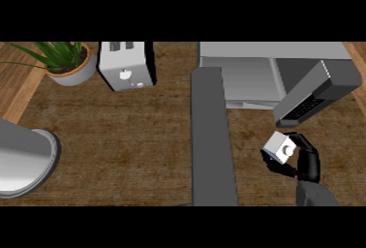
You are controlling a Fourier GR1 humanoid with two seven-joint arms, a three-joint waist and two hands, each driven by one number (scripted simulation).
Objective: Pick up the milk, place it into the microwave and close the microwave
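The milk (280,147), a small white carton with a round mark on its face, is held tilted in my right hand (306,162), whose black fingers curl round it. They are at the right of the head view, just in front of the microwave (271,51) and below its dark keypad panel (314,97). The microwave's cavity (250,82) is open. Its long grey door (213,140) swings out toward the front edge, left of the milk. My left hand does not show.
A silver toaster (127,65) stands at the back, left of the microwave, with a potted plant (66,60) in the far left corner. A large grey round vessel (25,162) sits at the left edge. Brown counter (121,135) lies between them.
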